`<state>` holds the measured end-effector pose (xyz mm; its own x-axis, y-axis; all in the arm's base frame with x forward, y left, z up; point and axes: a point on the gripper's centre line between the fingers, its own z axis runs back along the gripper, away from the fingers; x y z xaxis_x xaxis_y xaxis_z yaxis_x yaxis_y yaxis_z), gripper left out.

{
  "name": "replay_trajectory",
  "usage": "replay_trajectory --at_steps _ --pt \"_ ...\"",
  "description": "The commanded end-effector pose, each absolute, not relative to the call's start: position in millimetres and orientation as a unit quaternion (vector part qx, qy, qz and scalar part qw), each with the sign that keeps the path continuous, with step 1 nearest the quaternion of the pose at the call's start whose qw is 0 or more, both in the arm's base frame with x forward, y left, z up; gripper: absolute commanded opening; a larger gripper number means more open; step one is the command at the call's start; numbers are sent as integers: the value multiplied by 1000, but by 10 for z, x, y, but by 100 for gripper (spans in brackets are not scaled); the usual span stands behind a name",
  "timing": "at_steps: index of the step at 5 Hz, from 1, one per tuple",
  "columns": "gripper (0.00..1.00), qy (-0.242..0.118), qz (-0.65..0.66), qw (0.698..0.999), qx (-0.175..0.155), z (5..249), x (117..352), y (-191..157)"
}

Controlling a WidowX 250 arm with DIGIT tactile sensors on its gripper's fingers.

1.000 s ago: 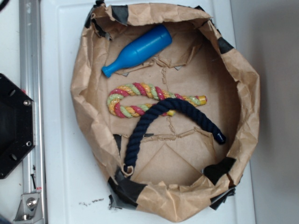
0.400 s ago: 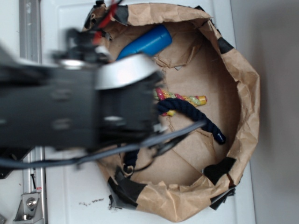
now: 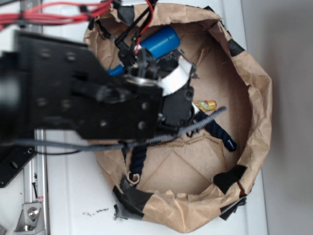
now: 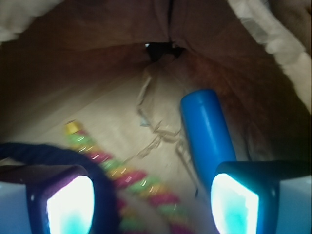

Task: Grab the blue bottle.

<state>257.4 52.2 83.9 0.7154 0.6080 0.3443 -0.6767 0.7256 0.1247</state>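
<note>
Here, jaws spread, blue bottle (image 4: 207,134) by right pad, multicolour rope (image 4: 124,178) (navy rope (image 4: 36,152) w/ it) between.

Overhead exterior; close wrist view inside

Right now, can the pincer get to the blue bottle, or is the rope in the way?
Probably yes. The open pincer hovers inside the paper bin, the blue bottle lying bare by its right finger. The colorful rope and navy rope sit left, not blocking.

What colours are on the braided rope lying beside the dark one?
The braided rope shows red, green and yellow strands, clearest in the wrist view.
</note>
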Motion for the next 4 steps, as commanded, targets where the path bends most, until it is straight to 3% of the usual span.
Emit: replay_trajectory --at_steps 1,3,4 --pt "100 -150 391 903 97 842 2606 1026" --pt "100 -135 402 901 95 685 2273 1311" --pt "100 -91 375 916 105 534 2193 1323"
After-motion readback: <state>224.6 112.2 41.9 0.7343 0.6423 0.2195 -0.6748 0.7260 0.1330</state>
